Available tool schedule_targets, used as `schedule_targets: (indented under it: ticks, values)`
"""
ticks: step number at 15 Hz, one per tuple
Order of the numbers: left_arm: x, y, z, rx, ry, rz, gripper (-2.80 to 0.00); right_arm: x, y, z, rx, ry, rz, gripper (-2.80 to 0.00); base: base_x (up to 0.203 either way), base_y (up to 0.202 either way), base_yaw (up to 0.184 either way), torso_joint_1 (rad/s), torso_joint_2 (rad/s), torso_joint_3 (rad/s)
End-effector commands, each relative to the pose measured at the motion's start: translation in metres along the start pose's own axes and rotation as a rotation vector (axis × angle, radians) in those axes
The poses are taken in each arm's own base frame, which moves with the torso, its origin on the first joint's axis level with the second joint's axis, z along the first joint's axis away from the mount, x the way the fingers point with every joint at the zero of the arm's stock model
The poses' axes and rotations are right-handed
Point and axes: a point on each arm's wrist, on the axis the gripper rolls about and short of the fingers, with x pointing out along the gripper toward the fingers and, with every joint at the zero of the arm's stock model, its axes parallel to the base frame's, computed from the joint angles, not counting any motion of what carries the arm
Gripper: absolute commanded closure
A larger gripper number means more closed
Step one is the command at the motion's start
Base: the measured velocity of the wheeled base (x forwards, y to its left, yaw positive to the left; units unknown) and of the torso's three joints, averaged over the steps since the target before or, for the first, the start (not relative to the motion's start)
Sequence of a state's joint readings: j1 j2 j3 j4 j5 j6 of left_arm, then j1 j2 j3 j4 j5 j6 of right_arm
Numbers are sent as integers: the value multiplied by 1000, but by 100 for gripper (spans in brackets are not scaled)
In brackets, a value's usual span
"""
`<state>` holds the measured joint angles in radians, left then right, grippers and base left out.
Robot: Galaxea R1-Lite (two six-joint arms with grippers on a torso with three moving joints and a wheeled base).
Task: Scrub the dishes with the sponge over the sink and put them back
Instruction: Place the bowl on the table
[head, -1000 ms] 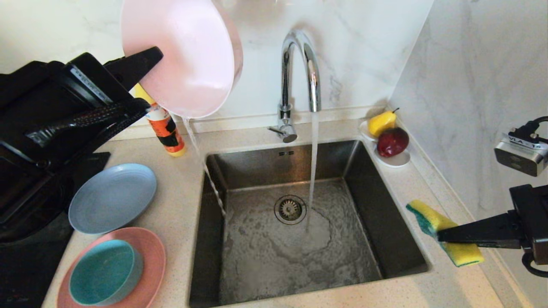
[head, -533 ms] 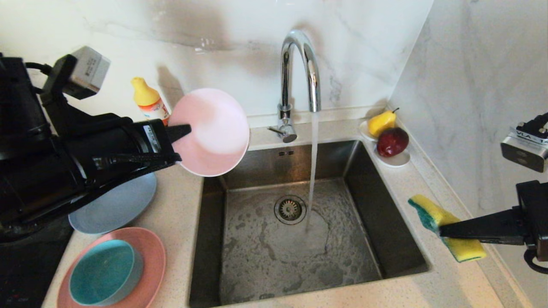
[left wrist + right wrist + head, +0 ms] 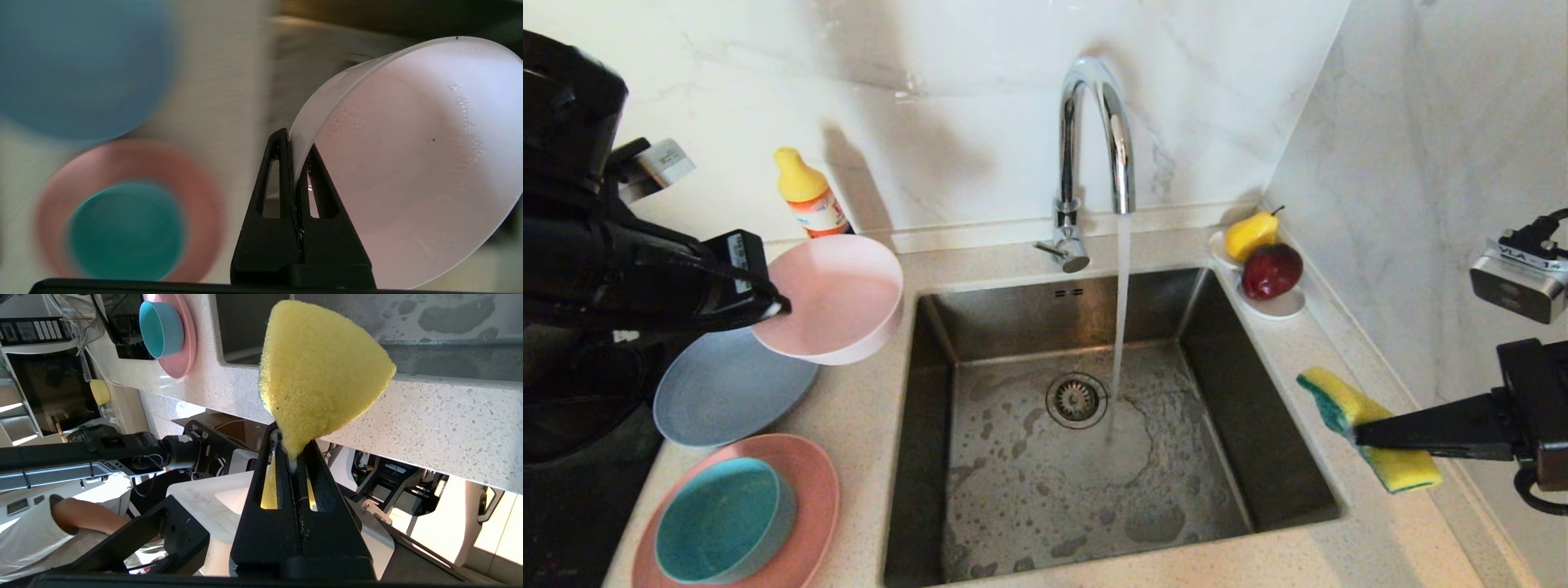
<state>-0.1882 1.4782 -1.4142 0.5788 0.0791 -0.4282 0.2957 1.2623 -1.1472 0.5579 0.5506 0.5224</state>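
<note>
Clamping the rim of the pale pink bowl [image 3: 832,296], the left pincer [image 3: 778,308] is seen above the surface just left of the sink [image 3: 1258,425], w/ the bowl held nearly level over the edge of the grey-blue plate [image 3: 723,388]. Teal bowl [image 3: 723,520] sits in the salmon-pink plate [image 3: 813,490] nearer the robot. Right pincer [image 3: 1360,433] is clenched on the sponge [image 3: 1339,407], held above the surface right of the sink. Water is running from the faucet [image 3: 1094,139].
</note>
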Motion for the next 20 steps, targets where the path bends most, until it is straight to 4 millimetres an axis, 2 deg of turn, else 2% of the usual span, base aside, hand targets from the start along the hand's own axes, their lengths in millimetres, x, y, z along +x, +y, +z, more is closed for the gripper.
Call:
schedule_targets:
  ticks: [1,6,10,14,20]
  values:
    - [17,28,16,-131,-2,114,0,7,-4,2,14,18,-6,0,0,0,0,0,0,0]
    - [7,89,45,-461,-123,205,0,11,-7,0,15,25,-8,0,0,0,0,0,0,0]
    - [7,135,58,-624,-186,309,0,12,-7,1,10,24,-1,0,0,0,0,0,0,0]
    - [30,190,63,-752,-222,404,0,16,-8,1,13,36,-4,0,0,0,0,0,0,0]
    - [65,269,52,-881,-191,540,0,27,-16,0,3,61,-1,0,0,0,0,0,0,0]
